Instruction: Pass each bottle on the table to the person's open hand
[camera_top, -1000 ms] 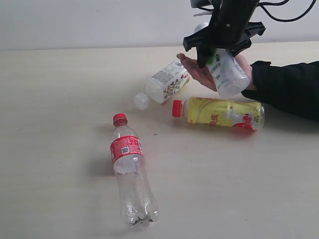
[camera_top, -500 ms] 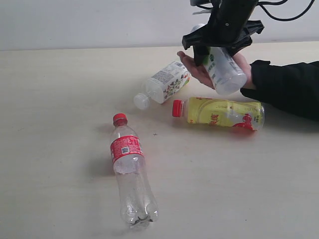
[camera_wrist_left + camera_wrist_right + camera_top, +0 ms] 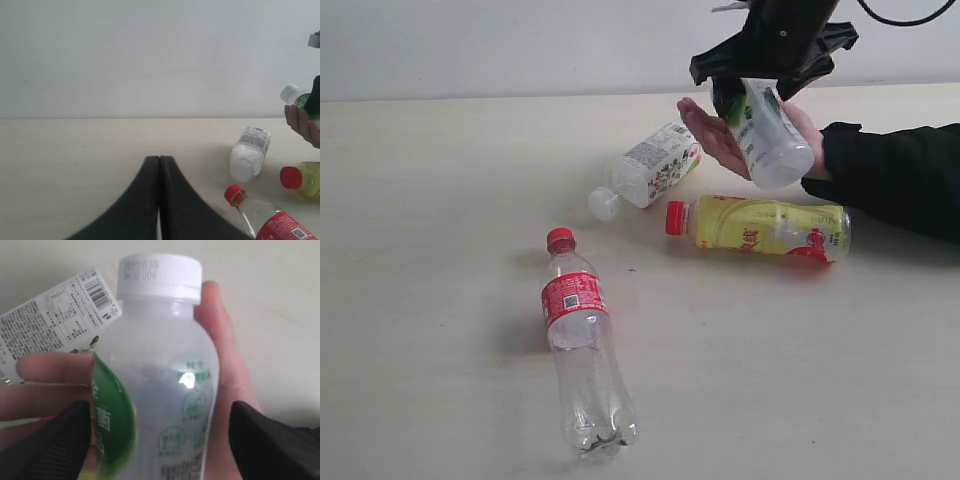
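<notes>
The white bottle with the green label [image 3: 772,135] lies tilted in the person's hand [image 3: 705,132], black sleeve behind. My right gripper [image 3: 757,92] stands open over its upper half; in the right wrist view this bottle [image 3: 165,365] sits between the spread fingers [image 3: 265,440], with the hand [image 3: 225,370] showing in the gap on one side. On the table [image 3: 440,200] lie the clear bottle with red cap and label [image 3: 578,340], the yellow bottle [image 3: 765,225] and the small white-capped bottle [image 3: 650,168]. My left gripper [image 3: 159,159] is shut and empty, high over the table.
A pale wall [image 3: 500,45] runs behind the table's far edge. The person's black-sleeved forearm [image 3: 895,175] reaches in from the right, just behind the yellow bottle. The left wrist view shows the small bottle [image 3: 249,152] and the red-capped clear bottle [image 3: 265,220] off to one side.
My right gripper has risen a little, its fingers sliding toward the cap end of the white bottle. The bottle and hand have also lifted slightly. The other bottles have not moved.
</notes>
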`<state>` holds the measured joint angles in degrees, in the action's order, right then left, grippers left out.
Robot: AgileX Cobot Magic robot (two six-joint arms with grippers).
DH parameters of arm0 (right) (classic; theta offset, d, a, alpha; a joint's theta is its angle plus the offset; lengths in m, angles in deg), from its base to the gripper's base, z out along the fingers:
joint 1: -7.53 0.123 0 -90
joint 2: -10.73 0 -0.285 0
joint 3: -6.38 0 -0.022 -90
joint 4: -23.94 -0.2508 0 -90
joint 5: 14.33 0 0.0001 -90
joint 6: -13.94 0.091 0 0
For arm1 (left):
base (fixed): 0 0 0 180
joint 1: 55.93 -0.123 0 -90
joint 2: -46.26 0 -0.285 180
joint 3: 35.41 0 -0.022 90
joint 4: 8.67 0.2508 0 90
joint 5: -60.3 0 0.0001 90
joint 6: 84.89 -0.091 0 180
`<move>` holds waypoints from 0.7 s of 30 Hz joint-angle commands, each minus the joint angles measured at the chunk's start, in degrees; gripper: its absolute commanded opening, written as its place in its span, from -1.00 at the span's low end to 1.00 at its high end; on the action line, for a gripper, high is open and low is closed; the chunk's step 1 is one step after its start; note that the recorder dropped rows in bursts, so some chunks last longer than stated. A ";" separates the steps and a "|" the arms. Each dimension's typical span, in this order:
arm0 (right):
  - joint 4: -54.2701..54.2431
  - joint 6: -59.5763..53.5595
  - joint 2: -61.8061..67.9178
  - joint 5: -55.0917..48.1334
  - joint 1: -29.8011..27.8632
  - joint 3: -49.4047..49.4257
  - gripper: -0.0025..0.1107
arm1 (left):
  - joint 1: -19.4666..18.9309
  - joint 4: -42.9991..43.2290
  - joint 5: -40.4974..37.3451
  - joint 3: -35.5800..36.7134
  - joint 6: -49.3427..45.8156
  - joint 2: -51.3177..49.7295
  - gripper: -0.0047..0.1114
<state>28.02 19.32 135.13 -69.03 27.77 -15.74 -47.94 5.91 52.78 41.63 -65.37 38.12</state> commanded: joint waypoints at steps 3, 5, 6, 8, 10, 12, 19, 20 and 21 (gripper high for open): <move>0.72 -0.13 -4.72 0.32 -0.25 -0.54 0.33 | -0.10 0.05 0.16 0.17 -0.10 0.36 -0.92; 0.72 -0.13 -6.04 -0.42 -0.25 -0.54 0.32 | -0.10 0.05 0.16 0.17 -0.10 0.36 -0.92; 0.72 -0.13 -6.77 -0.93 -0.25 -0.54 0.28 | -0.10 0.05 0.16 0.17 -0.10 0.36 -0.92; 0.72 -0.13 -8.13 -1.52 -0.25 -0.10 0.11 | -0.10 0.05 0.16 0.17 -0.10 0.36 -0.92; 0.85 0.01 -10.27 -1.62 -0.25 1.70 -0.14 | -0.10 0.05 0.16 0.17 -0.10 0.36 -0.92; 0.85 0.30 -13.32 0.53 -0.25 4.91 -0.43 | -0.10 0.05 0.16 0.17 -0.10 0.36 -0.92; 0.85 1.02 -28.23 11.28 -0.25 20.14 -0.96 | -0.10 0.05 0.16 0.17 -0.10 0.36 -0.92; 0.85 1.02 -29.90 11.71 -0.25 21.82 -0.96 | -0.10 0.05 0.16 0.17 -0.10 0.36 -0.92; 0.85 1.02 -32.03 11.86 -0.25 23.82 -0.96 | -0.10 0.05 0.16 0.17 -0.10 0.36 -0.92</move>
<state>28.27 20.07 108.24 -59.26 27.77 3.86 -47.94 5.91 52.78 41.63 -65.37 38.12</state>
